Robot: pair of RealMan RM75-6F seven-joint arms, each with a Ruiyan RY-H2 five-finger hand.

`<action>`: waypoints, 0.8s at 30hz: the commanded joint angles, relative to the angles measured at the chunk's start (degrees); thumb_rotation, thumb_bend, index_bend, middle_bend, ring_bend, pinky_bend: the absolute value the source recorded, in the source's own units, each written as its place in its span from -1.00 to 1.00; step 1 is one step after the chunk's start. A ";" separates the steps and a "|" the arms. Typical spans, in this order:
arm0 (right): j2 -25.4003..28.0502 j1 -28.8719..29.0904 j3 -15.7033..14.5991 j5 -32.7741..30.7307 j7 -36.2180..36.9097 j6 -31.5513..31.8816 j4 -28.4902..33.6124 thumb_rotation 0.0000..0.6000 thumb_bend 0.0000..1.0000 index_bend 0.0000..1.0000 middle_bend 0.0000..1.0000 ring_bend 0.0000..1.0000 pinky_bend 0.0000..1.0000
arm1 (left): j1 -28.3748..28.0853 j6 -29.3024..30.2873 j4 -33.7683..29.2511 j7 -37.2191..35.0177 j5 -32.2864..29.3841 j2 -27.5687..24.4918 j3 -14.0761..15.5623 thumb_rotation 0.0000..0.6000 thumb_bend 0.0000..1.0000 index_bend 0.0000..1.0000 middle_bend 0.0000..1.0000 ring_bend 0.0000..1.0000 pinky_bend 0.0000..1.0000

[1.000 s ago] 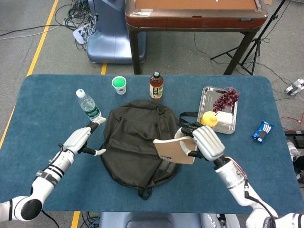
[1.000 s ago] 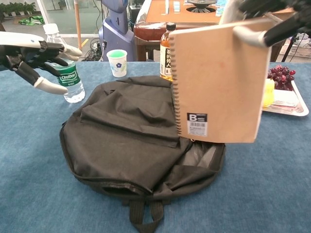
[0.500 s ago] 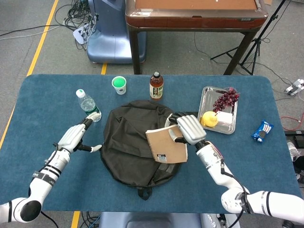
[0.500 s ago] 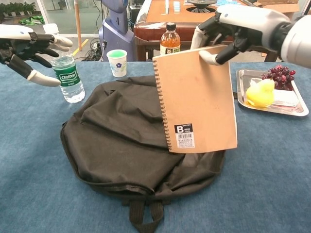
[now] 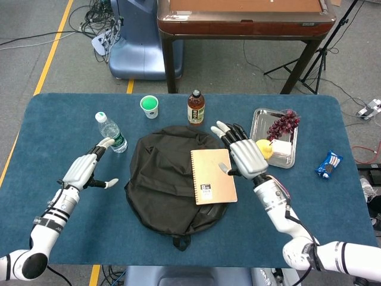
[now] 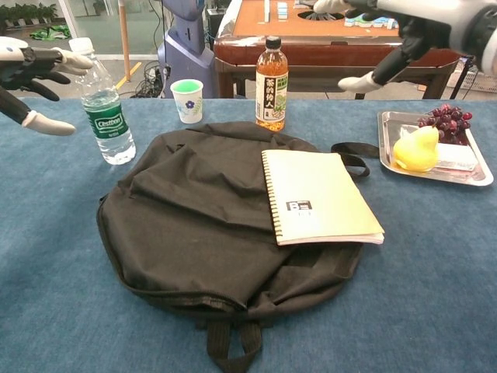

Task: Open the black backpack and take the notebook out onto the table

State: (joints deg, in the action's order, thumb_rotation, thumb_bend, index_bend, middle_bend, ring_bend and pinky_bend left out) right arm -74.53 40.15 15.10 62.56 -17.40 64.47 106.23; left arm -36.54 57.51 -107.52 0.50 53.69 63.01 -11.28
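The black backpack lies flat in the middle of the blue table. A tan spiral notebook rests face up on the backpack's right side, its right edge reaching the bag's rim. My right hand hovers just right of the notebook with fingers spread, holding nothing. My left hand floats left of the backpack, beside the water bottle, fingers apart and empty.
A water bottle stands left of the bag, with a green cup and a tea bottle behind it. A metal tray with grapes and a pear sits at right. A blue snack packet lies near the right edge.
My right hand lowered the notebook flat onto the backpack and let go, then opened and moved forward. My left hand shifted slightly left, away from the bag.
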 commanded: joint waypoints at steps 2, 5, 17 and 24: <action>4.24 -5.50 -3.40 4.74 -0.80 6.44 3.88 1.00 -0.40 -0.90 -0.73 -0.88 -0.80 | 2.16 1.49 -0.09 -1.52 1.64 -1.40 0.67 1.00 -0.66 -1.00 -1.00 -1.00 -0.82; 6.84 -9.04 -5.75 7.75 -0.31 9.77 5.44 1.00 -0.40 -0.69 -0.54 -0.66 -0.58 | 4.39 4.31 0.53 -2.85 3.84 -1.58 1.06 1.00 -0.66 -1.00 -1.00 -1.00 -0.82; 14.39 -21.43 -14.12 14.18 5.65 17.01 5.46 1.00 -0.40 -0.11 -0.17 -0.35 -0.30 | 13.40 16.50 8.43 -4.52 15.17 0.69 4.90 1.00 -0.66 -0.71 -0.97 -0.84 -0.82; 18.14 -25.76 -17.85 16.81 9.20 16.74 4.74 1.00 -0.39 -0.14 -0.38 -0.52 -0.31 | 17.76 21.24 7.90 -1.91 17.88 0.96 6.97 1.00 -0.66 -0.71 -0.97 -0.84 -0.82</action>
